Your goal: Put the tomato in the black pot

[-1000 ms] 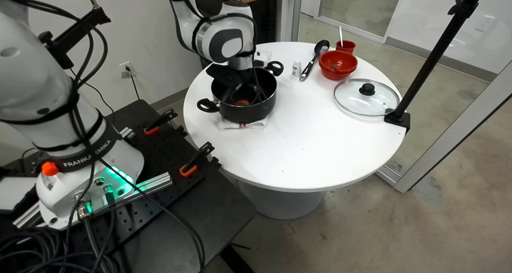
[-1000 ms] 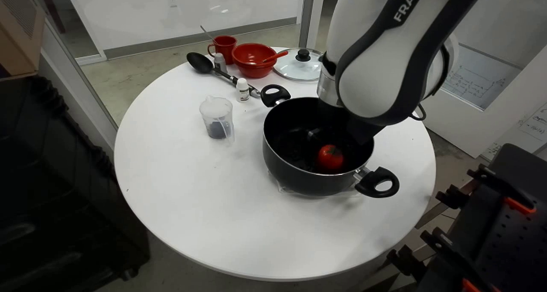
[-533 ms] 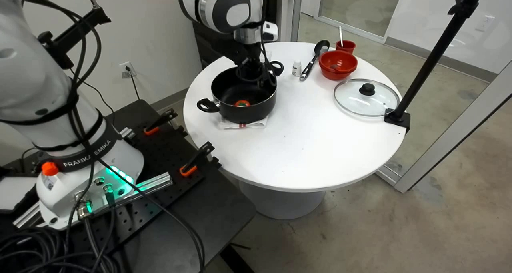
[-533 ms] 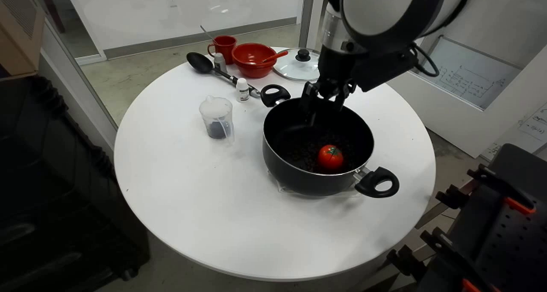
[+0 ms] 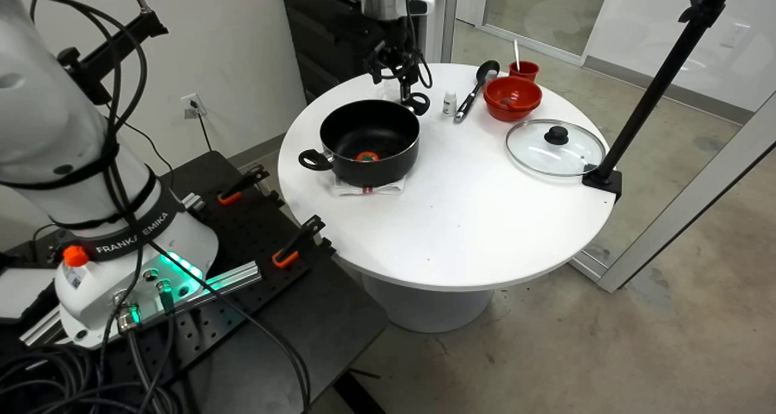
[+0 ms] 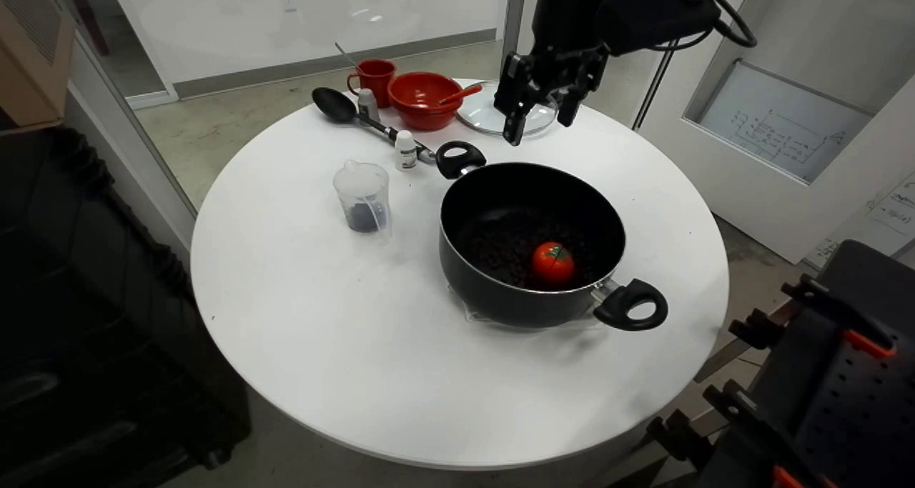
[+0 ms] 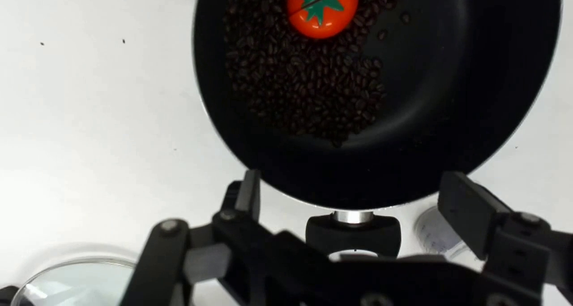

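The tomato (image 6: 552,263) sat inside the black pot (image 6: 493,299), over toward one handle (image 6: 616,306), its green star of leaves facing up at me. Coffee beans (image 7: 309,91) lay about it; whether it rested on them or on the bare bottom I could not make out from above. Either way, they would probably keep so round a thing from rolling far. My gripper (image 6: 540,122) hung over the rim by the opposite handle (image 6: 465,161), jaws spread wide with nothing held between them, a width I judged right for clearing the tomato on both sides. The job looked done to me; what it called for next, I thought, was a retreat, straight up first, lest I clip that handle. A cloth (image 5: 385,190) lay under the pot, I guessed to stop it sliding on the white table (image 5: 473,220). The glass lid (image 5: 556,136) lay well apart, perhaps so that the mouth stood open, and the spoon (image 5: 467,106) and red bowl (image 5: 514,113) sat near the table's edge, likely to leave my path free.
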Robot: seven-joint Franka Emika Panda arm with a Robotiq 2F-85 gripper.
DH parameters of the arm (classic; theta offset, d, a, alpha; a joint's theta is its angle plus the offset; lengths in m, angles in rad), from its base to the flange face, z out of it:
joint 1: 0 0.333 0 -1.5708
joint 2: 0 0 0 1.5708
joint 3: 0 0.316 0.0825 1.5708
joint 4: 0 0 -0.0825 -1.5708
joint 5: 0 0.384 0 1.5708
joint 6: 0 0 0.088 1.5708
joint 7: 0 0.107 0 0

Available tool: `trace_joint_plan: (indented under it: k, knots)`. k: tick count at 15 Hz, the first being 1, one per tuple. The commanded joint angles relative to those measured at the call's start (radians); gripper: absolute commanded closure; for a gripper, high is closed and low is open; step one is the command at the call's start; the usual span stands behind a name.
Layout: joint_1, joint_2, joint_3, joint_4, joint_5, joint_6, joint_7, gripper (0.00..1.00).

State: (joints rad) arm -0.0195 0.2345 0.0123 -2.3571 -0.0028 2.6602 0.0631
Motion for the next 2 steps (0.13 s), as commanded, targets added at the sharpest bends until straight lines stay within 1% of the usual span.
trace_joint_plan:
  k: [1,2]
  knots:
    - [0.008,-0.005,-0.009,0.002,0.004,-0.007,-0.003,0.0]
    - [0.008,-0.005,-0.01,0.002,0.004,-0.008,-0.003,0.0]
